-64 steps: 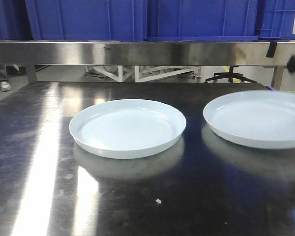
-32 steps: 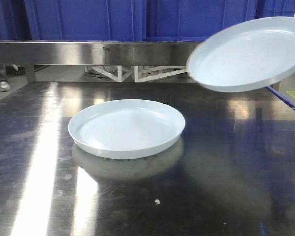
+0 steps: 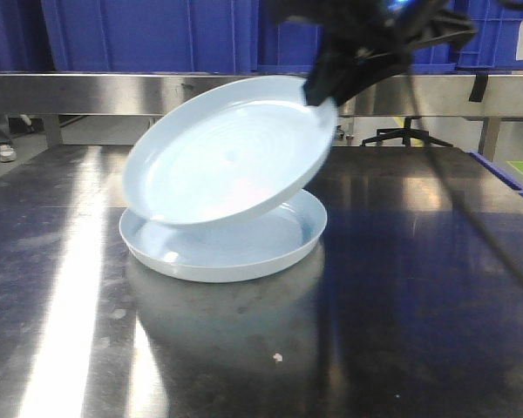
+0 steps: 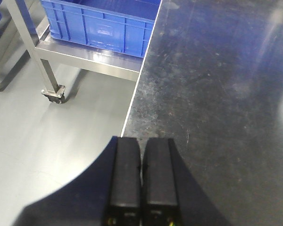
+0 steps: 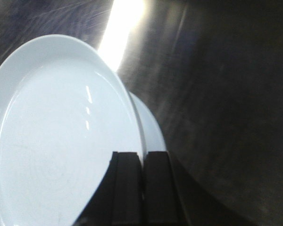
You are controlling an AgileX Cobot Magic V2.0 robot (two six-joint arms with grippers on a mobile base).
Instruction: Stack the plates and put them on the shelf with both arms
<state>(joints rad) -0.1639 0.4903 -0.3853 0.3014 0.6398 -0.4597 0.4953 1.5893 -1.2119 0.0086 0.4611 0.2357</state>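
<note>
Exterior front-facing view shows the right gripper [image 3: 325, 85] clamped on the high rim of the upper plate [image 3: 231, 157], which tilts steeply over the lower plate [image 3: 244, 254] lying flat on the steel table [image 3: 401, 305]; I cannot tell whether the 2 touch at the low edge. The left gripper [image 4: 141, 143] hangs over the table's edge, fingers together on nothing. Both plates look rigid, glossy and breakable, so I judge this 1-sided rim pinch slippery and the stack better held at opposite rims.
</note>
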